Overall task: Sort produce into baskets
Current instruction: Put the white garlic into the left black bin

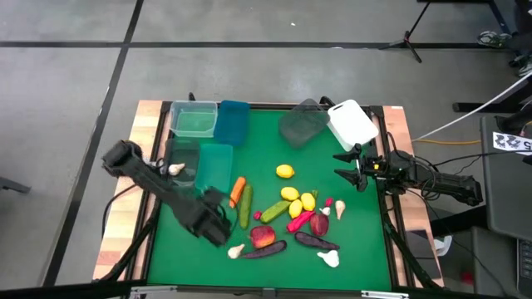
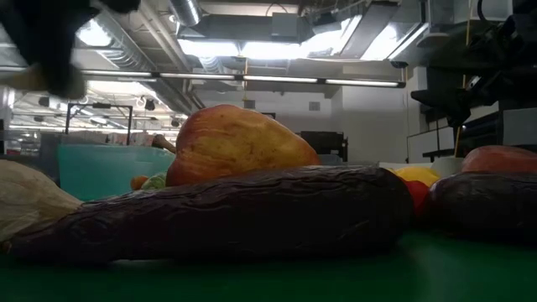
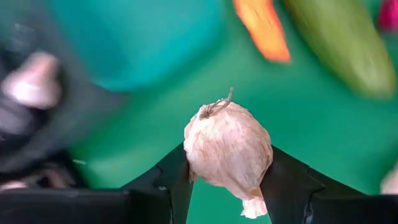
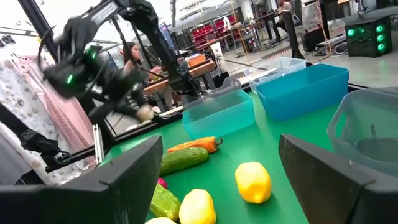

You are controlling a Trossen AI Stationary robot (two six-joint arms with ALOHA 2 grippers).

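Nearest the low camera, a long dark eggplant [image 2: 226,210] lies across the green worktop [image 1: 357,249] and blocks most of what's behind it. A red apple [image 2: 235,144] pokes up over it, and a white garlic bulb [image 2: 25,201] is cut off at the left edge. Only slivers of the other pieces show past it.

From above, the rest of the produce sits in a loose cluster mid-worktop: lemons [image 1: 290,193], a cucumber [image 1: 245,206], a carrot [image 1: 238,190], a pink pepper [image 1: 300,221], and more garlic at the near edge.

The left end effector [image 3: 227,180] is over the near-left part of the worktop, clamped on a garlic [image 3: 228,149] between its fingers, clear in its wrist view; from overhead the arm itself covers it. Everything around it there is smeared.

The right end effector [image 1: 349,171] hangs at the right edge with its fingers spread, holding nothing.

Along the far-left side are the teal basket [image 1: 214,166], green basket [image 1: 194,119] and blue basket [image 1: 233,122], with the grey basket [image 1: 301,124] and white basket [image 1: 352,124] farther right. There's another garlic left of the teal one, but I can't tell what it's sitting in.
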